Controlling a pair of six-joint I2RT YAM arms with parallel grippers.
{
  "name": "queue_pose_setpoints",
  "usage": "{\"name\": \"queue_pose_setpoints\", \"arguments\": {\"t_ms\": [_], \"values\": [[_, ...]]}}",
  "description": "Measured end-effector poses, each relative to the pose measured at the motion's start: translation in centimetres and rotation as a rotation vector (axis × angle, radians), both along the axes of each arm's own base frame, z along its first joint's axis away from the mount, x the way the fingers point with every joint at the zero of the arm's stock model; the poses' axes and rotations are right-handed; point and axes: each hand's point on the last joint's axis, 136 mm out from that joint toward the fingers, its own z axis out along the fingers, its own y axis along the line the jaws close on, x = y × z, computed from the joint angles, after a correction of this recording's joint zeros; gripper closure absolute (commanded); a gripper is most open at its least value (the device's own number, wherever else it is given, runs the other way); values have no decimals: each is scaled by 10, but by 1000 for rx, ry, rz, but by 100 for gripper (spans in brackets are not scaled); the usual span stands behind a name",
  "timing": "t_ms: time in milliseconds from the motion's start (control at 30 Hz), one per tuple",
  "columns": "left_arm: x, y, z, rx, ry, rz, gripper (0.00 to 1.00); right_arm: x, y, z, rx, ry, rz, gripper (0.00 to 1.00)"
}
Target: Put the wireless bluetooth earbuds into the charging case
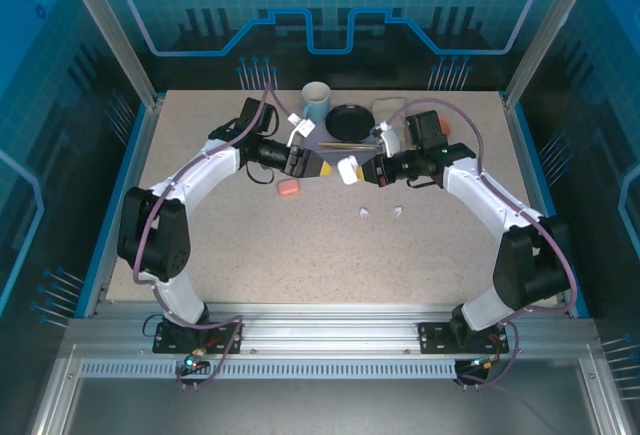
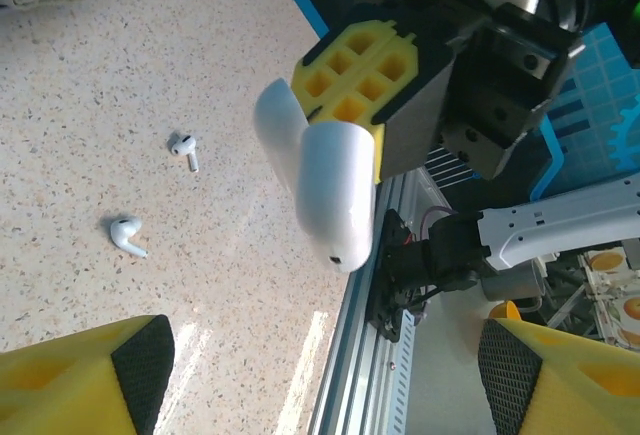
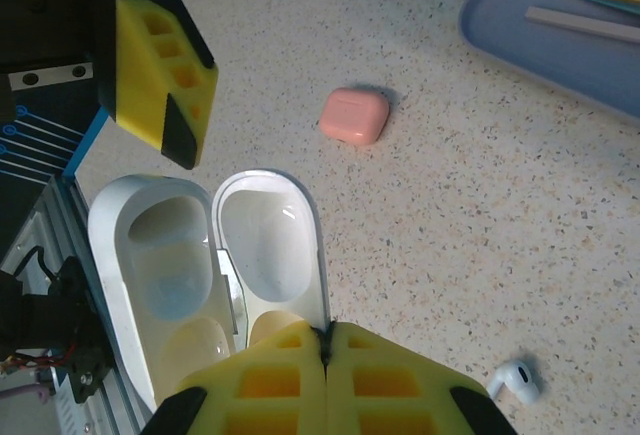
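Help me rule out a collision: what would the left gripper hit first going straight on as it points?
Probably the open white plastic charging case pinched by the right gripper, centred ahead of the left gripper, between its open yellow fingers; how far off is unclear.

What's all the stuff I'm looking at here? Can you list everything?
earbuds: two, white, loose on the table, near side
charging case: one, white, open, held off the table
small case: one, pink, closed, on the table
cup: one, light blue, far edge
plate: one, dark, beside the cup
sticks: a few, pale, at the plate
cloth: one, pale, right of plate
left gripper: one, yellow fingers, open, facing the case
right gripper: one, yellow fingers, shut on charging case
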Motion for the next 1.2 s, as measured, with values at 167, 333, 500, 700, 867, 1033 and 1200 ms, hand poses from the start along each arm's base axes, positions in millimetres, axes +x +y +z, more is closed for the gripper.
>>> {"name": "queue_pose_setpoints", "arguments": {"t_ms": [167, 333, 500, 700, 867, 1033, 1200], "values": [[9, -5, 5, -12, 0, -37, 18, -9, 6, -3, -32, 6, 43, 100], [14, -9, 4, -17, 22, -100, 20, -18, 12, -5, -91, -7, 96, 100], [0, -6, -13, 3, 108, -135, 21, -18, 17, -12, -158, -26, 141, 100], [-11, -3, -20, 19, 154, -154, 22, -9, 28, -25, -265, -54, 210, 100], [-12, -2, -27, 31, 171, -158, 24, 2, 35, -33, -316, -74, 258, 100], [-8, -2, -35, 45, 179, -151, 30, 10, 38, -34, -334, -88, 283, 100], [-4, -1, -42, 54, 188, -143, 36, 16, 41, -36, -341, -101, 301, 100]]}}
